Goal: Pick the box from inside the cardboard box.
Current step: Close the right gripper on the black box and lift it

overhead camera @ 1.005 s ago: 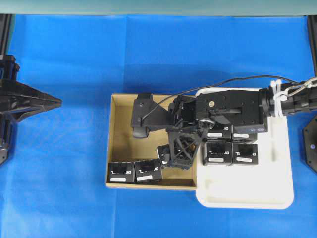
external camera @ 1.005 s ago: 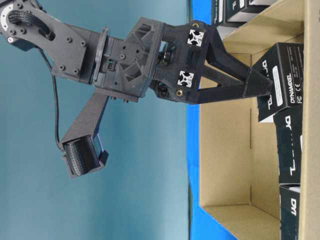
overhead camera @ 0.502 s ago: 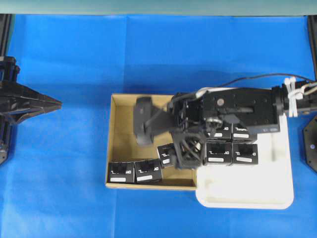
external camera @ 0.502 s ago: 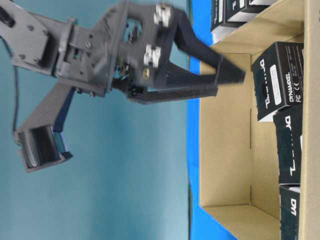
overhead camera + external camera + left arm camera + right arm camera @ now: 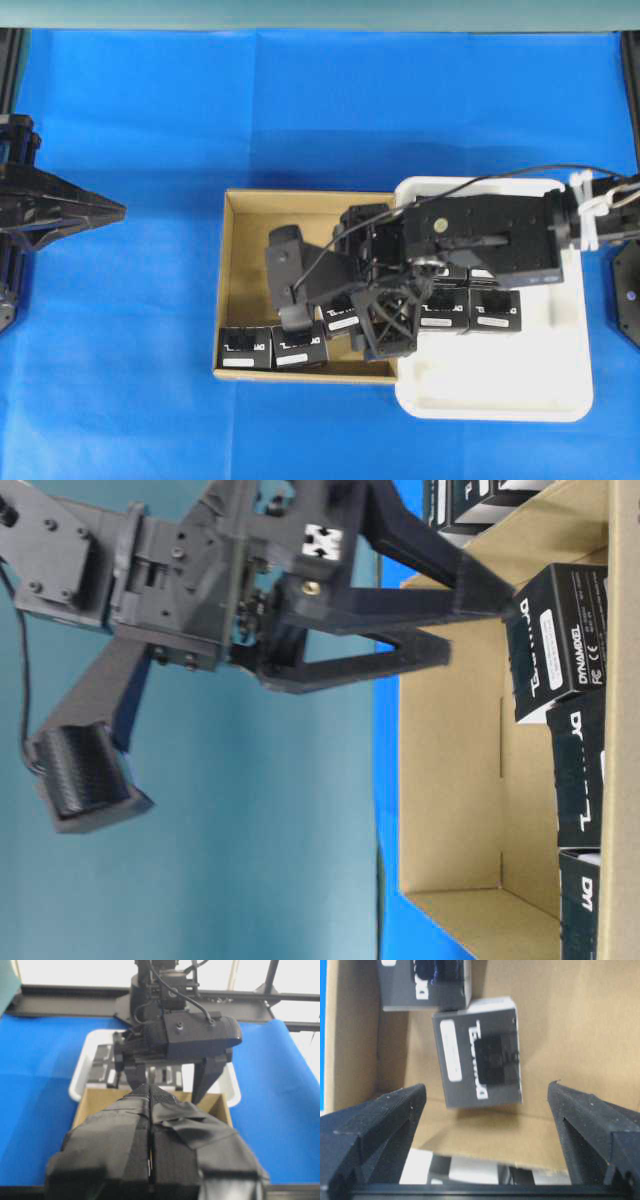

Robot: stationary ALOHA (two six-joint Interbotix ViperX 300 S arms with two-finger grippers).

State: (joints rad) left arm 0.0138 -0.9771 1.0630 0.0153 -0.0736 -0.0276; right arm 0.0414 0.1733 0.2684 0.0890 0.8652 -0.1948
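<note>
The cardboard box (image 5: 232, 262) lies mid-table with three black boxes in it. My right gripper (image 5: 338, 308) hovers open above one box (image 5: 342, 318), which sits near the wall next to the tray. In the right wrist view that box (image 5: 477, 1052) lies flat on the cardboard floor (image 5: 560, 1020), ahead of the wide-apart fingertips (image 5: 415, 1095), with nothing between them. The table-level view shows it (image 5: 560, 640) standing free, apart from the finger (image 5: 480, 585) near its top. My left gripper (image 5: 150, 1110) is shut and empty, parked at the left edge (image 5: 112, 208).
Two more black boxes (image 5: 272, 348) sit side by side along the front wall of the cardboard box. A white tray (image 5: 500, 395) touches its right side and holds several black boxes (image 5: 470, 312). Blue cloth (image 5: 130, 380) covers the table.
My right gripper has shifted a little, still over the box by the tray wall, and stays open. The left arm is still.
</note>
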